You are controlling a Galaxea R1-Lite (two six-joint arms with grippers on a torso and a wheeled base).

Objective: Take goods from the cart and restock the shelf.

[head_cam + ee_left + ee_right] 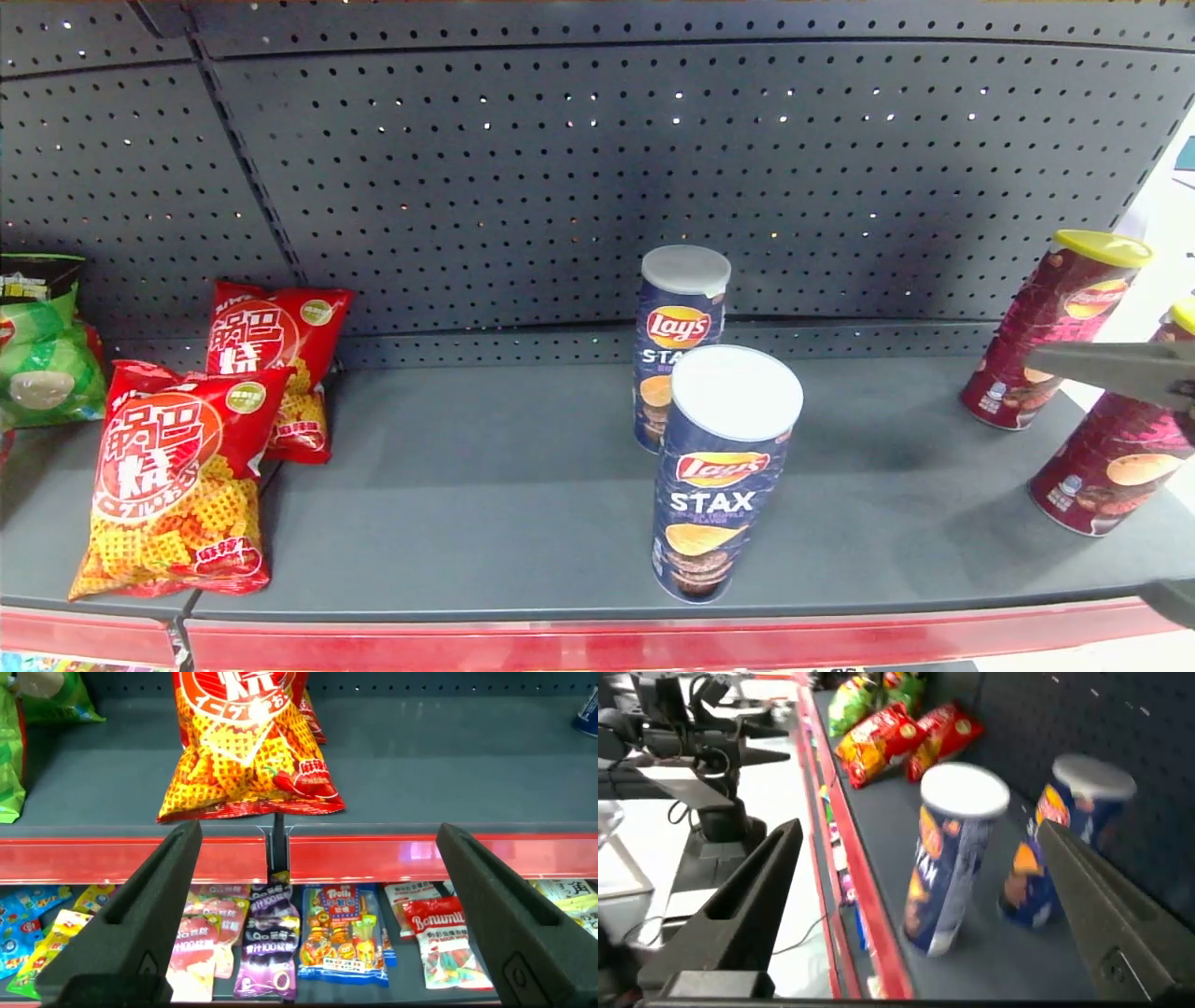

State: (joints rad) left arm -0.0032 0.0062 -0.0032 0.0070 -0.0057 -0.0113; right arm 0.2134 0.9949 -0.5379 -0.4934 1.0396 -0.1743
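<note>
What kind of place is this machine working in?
Probably a shop aisle, or a mock-up of one: a pegboard-backed shelf with a red front rail, blue chip cans and red snack bags on it, candy packets on the tier below.

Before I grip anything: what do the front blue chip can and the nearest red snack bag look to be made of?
Front blue chip can: probably a printed paperboard tube, smooth with a slight sheen; its lid looks like matte whitish plastic. Red snack bag: thin glossy plastic film, judging by its crinkles and highlights.
</note>
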